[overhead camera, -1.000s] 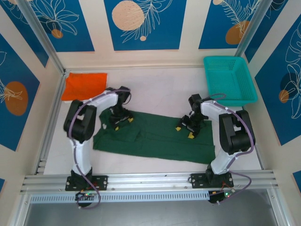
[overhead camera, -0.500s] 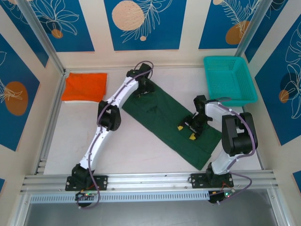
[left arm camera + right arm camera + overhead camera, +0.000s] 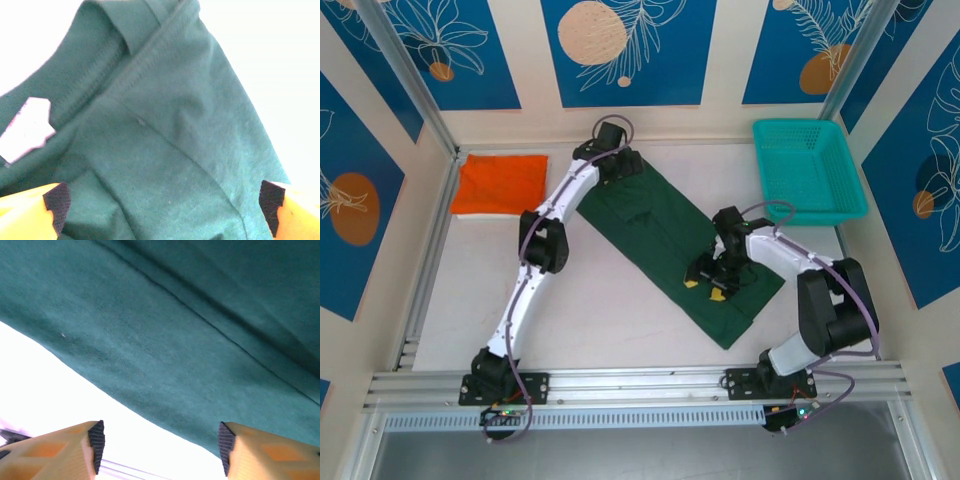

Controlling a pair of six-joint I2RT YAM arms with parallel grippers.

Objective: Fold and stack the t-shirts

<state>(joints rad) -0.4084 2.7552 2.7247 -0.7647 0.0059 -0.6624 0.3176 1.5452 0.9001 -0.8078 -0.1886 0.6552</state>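
The dark green t-shirt (image 3: 660,235) lies flat as a long folded strip, running diagonally from the back middle to the front right of the table. My left arm reaches far back, and its gripper (image 3: 618,168) stands wide open just above the collar end (image 3: 165,130), where a white label (image 3: 27,131) shows. My right gripper (image 3: 705,288) is open low over the strip's left edge (image 3: 175,340), with nothing between its fingers (image 3: 227,445). The orange t-shirt (image 3: 500,185) rests as a folded rectangle at the back left.
A teal mesh basket (image 3: 807,170) stands at the back right corner. Bare white table (image 3: 610,300) stretches in front of and left of the green shirt. Metal frame rails run along the left side and the near edge (image 3: 640,385).
My left arm has stretched to the back, swinging the green shirt's collar end from the left to the back middle, and its jaws have opened wider. The right gripper has shifted a little left.
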